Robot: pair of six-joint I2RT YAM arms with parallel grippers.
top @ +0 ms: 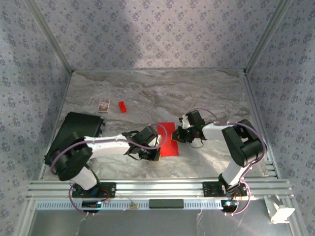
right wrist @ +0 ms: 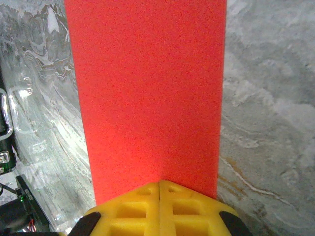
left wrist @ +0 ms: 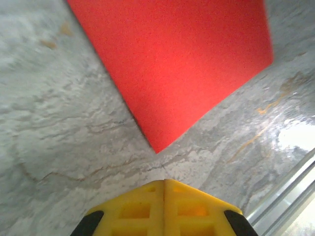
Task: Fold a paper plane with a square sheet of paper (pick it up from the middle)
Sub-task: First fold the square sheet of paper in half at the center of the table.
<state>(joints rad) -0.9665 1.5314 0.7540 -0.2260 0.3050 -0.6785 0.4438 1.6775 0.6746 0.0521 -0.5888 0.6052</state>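
Observation:
The square sheet of paper (top: 170,140) is bright red and lies flat on the marble table between my two arms. In the left wrist view its near corner (left wrist: 157,147) points at my left gripper (left wrist: 164,181), which is shut, holds nothing and stands a short gap away from the corner. My right gripper (right wrist: 160,182) is shut too, with its yellow tips over the near edge of the sheet (right wrist: 147,88); I cannot tell whether they touch it. From above, the left gripper (top: 157,153) is at the sheet's left side and the right gripper (top: 176,137) at its right. The paper plane is out of view.
A small patterned card (top: 103,105) and a tiny red block (top: 122,106) lie at the back left. A black slab (top: 74,130) rests along the left edge. An aluminium rail (top: 157,188) runs along the near edge. Patterned walls close in the table.

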